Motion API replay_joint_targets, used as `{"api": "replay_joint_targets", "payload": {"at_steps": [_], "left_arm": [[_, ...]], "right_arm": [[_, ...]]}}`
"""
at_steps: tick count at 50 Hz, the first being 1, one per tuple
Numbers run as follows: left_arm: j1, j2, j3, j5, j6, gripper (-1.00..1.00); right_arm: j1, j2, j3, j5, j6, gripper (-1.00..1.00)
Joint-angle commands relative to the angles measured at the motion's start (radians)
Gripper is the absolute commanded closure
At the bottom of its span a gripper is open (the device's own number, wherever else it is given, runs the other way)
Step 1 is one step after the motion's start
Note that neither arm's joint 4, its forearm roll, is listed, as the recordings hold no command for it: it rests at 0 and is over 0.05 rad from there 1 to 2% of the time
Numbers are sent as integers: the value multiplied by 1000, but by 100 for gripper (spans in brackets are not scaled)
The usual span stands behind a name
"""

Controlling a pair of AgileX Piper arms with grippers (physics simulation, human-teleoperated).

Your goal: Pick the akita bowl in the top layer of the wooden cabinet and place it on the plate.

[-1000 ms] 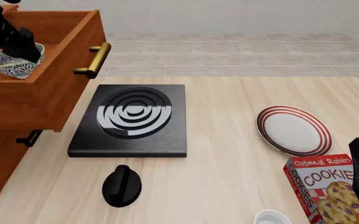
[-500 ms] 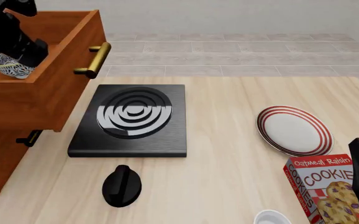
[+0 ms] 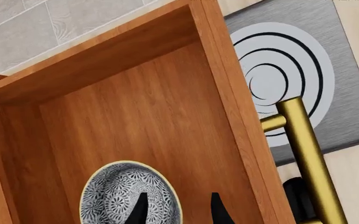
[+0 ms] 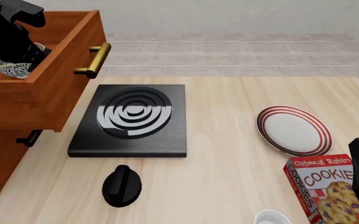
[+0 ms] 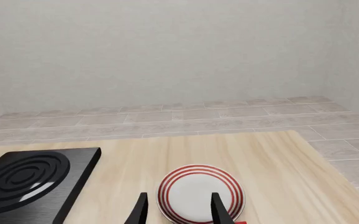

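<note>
My left gripper (image 3: 175, 210) straddling bowl (image 3: 123, 196) rim in top drawer (image 3: 136, 121), jaws part-open, grip uncertain; bowl not yet moved. Lift next, toward plate (image 4: 294, 129). Right gripper (image 5: 178, 210) open, empty.

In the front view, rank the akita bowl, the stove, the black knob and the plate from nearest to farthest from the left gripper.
1. akita bowl: in the open top drawer, right at the left gripper.
2. stove: on the table beside the cabinet.
3. black knob: near the table's front edge.
4. plate: far over on the right side.
</note>
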Motion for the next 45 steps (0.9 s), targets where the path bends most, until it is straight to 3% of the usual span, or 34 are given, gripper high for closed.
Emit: {"api": "replay_joint_targets", "payload": {"at_steps": [1, 19, 45], "left_arm": [[-17, -3, 9, -8, -17, 100], [-3, -4, 8, -16, -6, 100], [-34, -21, -101, 36, -27, 100]], "right_arm": [[0, 0, 0, 1, -2, -100], [0, 0, -1, 1, -2, -100], [2, 0, -2, 3, -8, -100]]}}
